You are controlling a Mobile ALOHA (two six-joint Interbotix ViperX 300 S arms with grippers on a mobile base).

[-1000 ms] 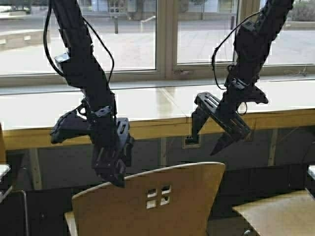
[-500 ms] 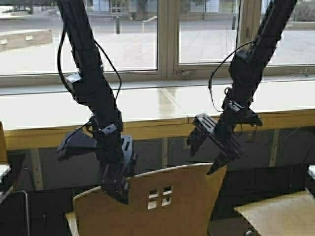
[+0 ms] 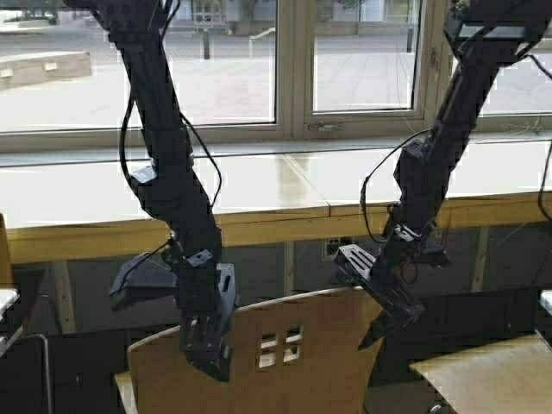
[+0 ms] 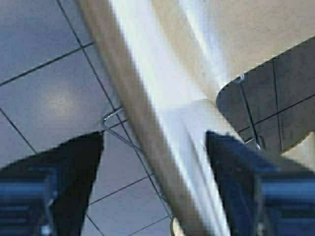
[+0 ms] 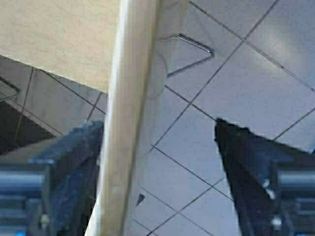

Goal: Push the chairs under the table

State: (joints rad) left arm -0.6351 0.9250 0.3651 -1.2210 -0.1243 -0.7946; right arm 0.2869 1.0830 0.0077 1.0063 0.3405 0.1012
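A light tan chair [image 3: 293, 354] with four small square cutouts stands at the bottom centre, its back facing me, in front of the long table [image 3: 259, 226] with a thick yellowish edge. My left gripper [image 3: 207, 349] is open and straddles the left part of the chair back's top edge. In the left wrist view the chair back [image 4: 162, 123] runs between the gripper's [image 4: 155, 147] two fingers. My right gripper [image 3: 379, 306] is open over the back's top right corner. In the right wrist view the back's edge [image 5: 128, 108] lies beside one finger [image 5: 74, 162] of that gripper [image 5: 157, 132].
Another tan chair seat [image 3: 483, 375] shows at the bottom right, and part of one at the far left edge [image 3: 4, 254]. Windows run behind the table. Grey tiled floor [image 5: 236, 64] lies under the chair, with its wire legs [image 5: 194, 49] on it.
Both arms have reached down. The grippers have come from above the chair back down onto its top edge, each now with a finger on either side.
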